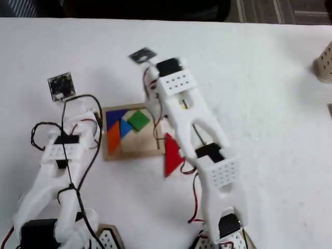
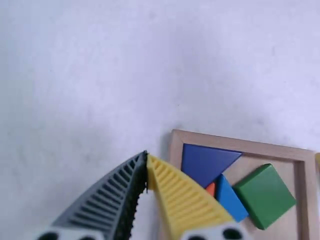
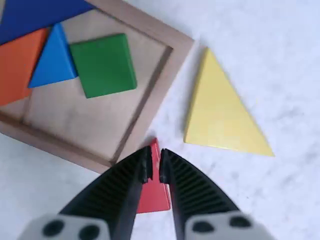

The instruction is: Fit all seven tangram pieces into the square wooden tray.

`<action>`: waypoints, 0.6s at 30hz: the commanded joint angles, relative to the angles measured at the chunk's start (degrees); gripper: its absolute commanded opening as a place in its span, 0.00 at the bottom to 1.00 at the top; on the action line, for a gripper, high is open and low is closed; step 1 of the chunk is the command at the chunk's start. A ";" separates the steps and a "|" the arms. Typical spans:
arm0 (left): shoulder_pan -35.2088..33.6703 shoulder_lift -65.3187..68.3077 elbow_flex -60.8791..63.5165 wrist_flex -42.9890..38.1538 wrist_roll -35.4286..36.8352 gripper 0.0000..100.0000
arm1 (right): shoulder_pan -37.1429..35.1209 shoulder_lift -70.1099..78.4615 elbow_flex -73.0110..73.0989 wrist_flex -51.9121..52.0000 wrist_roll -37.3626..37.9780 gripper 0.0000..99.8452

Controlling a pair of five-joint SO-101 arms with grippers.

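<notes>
Right wrist view: the right claw [image 3: 155, 161] is seen empty above the red triangle [image 3: 155, 200] just outside the rim of the wooden tray [image 3: 151, 95], whose bare floor lies ahead toward the green square [image 3: 102, 65], while the left claw [image 2: 146, 165] is pressed together.

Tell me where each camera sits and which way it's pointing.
High view: fixed overhead, looking down at the table; left arm and right arm show.
Left wrist view: on the left wrist, facing down at the tray's corner; its shut jaws show.
Right wrist view: on the right wrist, facing the yellow triangle beside the tray; its jaws are empty above the red triangle.
Shared: all three show the green square.
</notes>
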 commanded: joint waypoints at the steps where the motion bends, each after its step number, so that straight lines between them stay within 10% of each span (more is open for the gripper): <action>1: 7.52 -1.01 0.70 -1.58 -1.93 0.02 | 1.54 -2.51 2.90 -1.63 -1.85 0.02; 7: 21.76 -7.78 6.77 -1.23 -10.73 0.02 | 3.30 -7.78 9.49 -6.46 -4.66 0.02; 18: 32.48 6.29 -2.02 -1.14 0.79 0.02 | 3.91 -12.53 17.93 -14.20 -5.45 0.02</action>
